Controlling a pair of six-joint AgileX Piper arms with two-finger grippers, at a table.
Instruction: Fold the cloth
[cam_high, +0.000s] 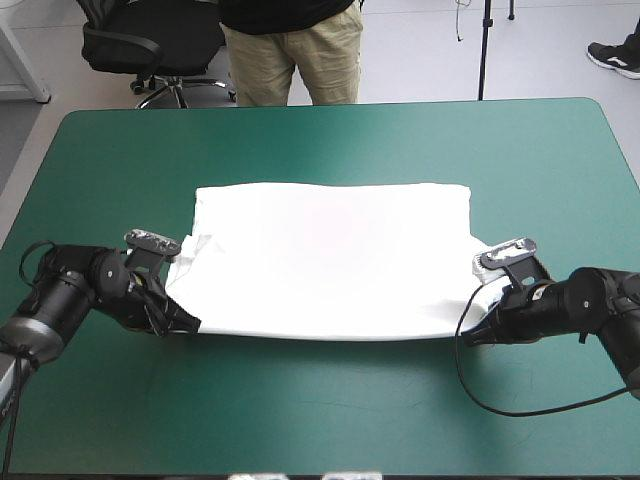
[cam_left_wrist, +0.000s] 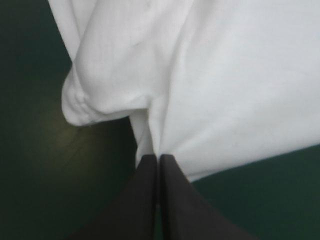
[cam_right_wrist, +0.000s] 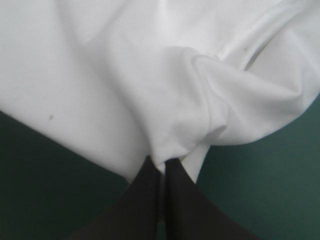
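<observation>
**A:** High view first: where is the T-shirt?
**B:** Spread out mid-tabletop, its hem held up off the table along the near edge. The left end effector pinches the near-left corner and the right end effector pinches the near-right.
**A:** Left wrist view?
**B:** It is clamped all but closed on a thin tuck, with cloth bunched beside it.
**A:** Right wrist view?
**B:** The same: it is closed on a gathered fold.
**A:** The risk?
**B:** Both holds look shallow. An uneven lift could pull a corner free or skew the fold.
</observation>
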